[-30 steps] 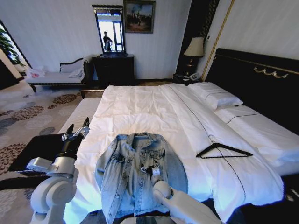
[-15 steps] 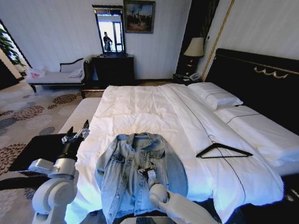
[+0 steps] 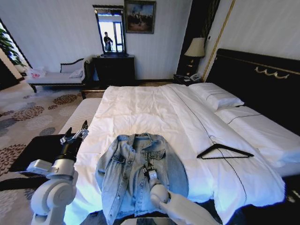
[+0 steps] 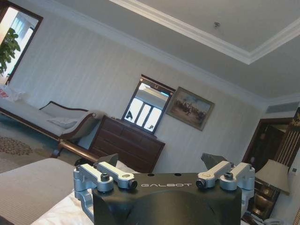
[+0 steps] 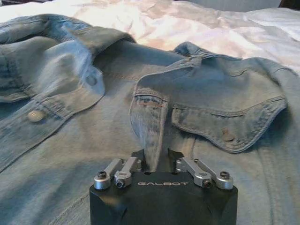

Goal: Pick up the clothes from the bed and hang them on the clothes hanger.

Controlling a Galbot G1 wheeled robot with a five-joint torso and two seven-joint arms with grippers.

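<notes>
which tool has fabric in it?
The right tool, pinching a fold of the denim jacket. The left tool hovers open beside the bed.

Pale striped walls [image 3: 61, 28] are enclosing the room, with white cornice [image 4: 197, 33] running under the ceiling. A dark dresser [image 3: 114, 69] is standing against the far wall, carrying a mirror [image 3: 110, 32]; a framed painting [image 3: 139, 16] is hanging beside it. A chaise [image 3: 56, 75] is sitting beside the dresser. A lamp [image 3: 195, 48] is standing on the nightstand. Patterned carpet [image 3: 28, 112] is covering the floor.
</notes>
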